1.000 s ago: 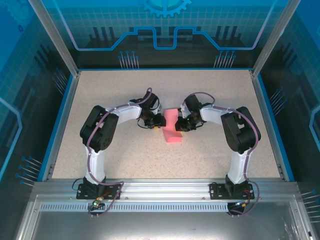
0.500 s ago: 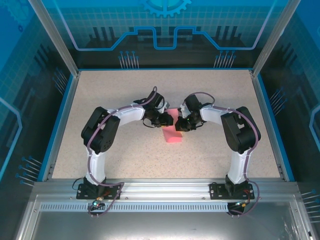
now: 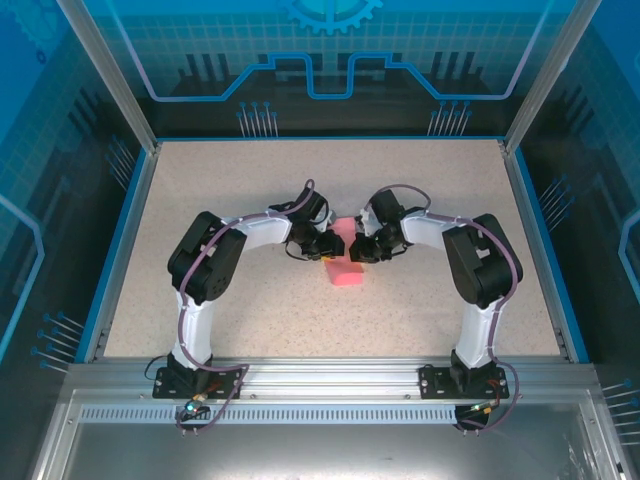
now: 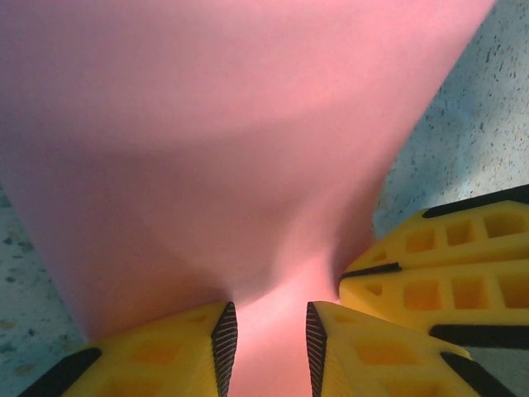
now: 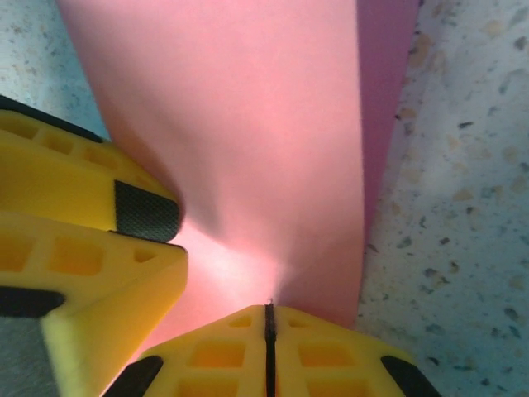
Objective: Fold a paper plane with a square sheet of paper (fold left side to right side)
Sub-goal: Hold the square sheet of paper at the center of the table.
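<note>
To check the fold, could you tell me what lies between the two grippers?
The pink paper lies between the left gripper and right gripper in the top view.

No readable text, labels, brands or numbers anywhere.

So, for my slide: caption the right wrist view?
Right end effector shut on the pink paper over the speckled table.
</note>
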You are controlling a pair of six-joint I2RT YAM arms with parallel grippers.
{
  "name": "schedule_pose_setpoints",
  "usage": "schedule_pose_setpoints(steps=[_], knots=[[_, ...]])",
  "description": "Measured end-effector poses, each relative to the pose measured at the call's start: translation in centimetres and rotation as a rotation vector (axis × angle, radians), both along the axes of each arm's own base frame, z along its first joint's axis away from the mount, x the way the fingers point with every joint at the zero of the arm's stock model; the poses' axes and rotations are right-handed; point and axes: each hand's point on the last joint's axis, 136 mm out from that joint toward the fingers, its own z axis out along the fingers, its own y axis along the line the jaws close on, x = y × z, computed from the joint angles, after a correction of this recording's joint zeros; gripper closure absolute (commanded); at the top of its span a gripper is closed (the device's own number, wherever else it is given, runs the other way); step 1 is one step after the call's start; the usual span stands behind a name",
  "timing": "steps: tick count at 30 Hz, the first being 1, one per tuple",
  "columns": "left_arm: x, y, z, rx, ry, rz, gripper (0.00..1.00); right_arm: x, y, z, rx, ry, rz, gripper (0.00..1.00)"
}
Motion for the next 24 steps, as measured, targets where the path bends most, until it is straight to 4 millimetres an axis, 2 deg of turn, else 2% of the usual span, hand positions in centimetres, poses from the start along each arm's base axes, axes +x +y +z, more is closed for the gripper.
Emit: schedule_pose_setpoints(steps=[4, 10, 13, 17, 24], knots=[[0.0, 0.0, 0.0, -0.003, -0.006, 0.000, 0.67, 0.7, 0.1, 1.6, 0.047, -0.020, -0.011, 0.91], [0.0, 0.0, -0.1, -0.005, -0.009, 0.000, 0.67, 4.0, 0.5, 3.9, 0.116, -0.100, -0.048, 0.91], [0.0, 0.0, 0.0, -0.006, -0.011, 0.000, 0.67, 5.6, 1.2, 4.2, 0.134, -0.122, -0.051, 0.91], [0.1, 0.0, 0.0, -0.006, -0.011, 0.000, 0.67, 7.3, 1.9, 2.9, 0.135, -0.117, -0.060, 0.91], [-0.4, -0.1, 0.1, -0.008, -0.026, -0.008, 0.67, 7.3, 1.4, -0.4, 0.068, -0.036, -0.081, 0.92]])
